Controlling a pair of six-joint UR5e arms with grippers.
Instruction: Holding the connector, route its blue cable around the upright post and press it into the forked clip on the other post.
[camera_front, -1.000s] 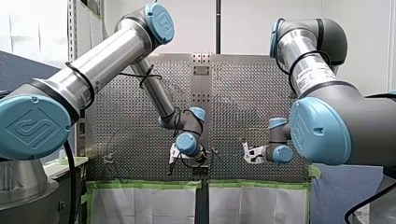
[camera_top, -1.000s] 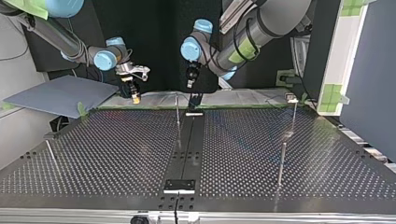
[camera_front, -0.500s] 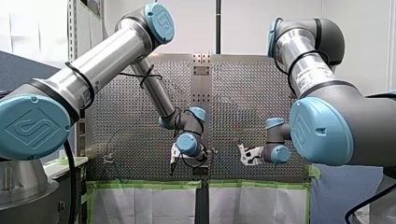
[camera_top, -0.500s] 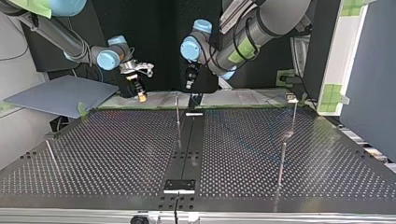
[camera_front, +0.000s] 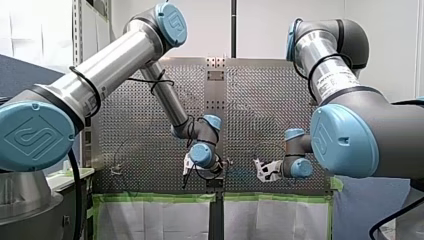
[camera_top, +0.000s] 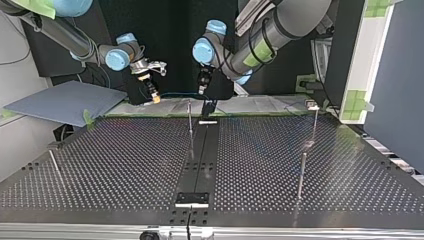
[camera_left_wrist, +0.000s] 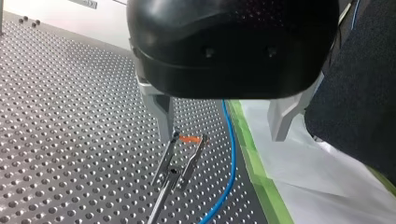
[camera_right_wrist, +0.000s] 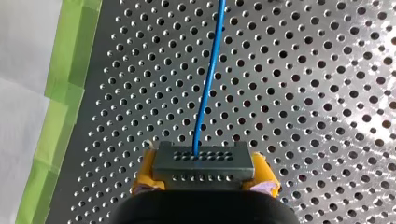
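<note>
As my right gripper (camera_right_wrist: 205, 176), clamped on the connector (camera_right_wrist: 203, 161), slid toward the clip (camera_left_wrist: 184, 154), the cable (camera_right_wrist: 208, 79) came closer but stayed unseated; my left gripper (camera_left_wrist: 223, 119) hung wide open, empty.

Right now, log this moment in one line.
right jaws: shut on connector | left jaws: open, forked clip ahead | blue cable: beside clip, not in it
</note>
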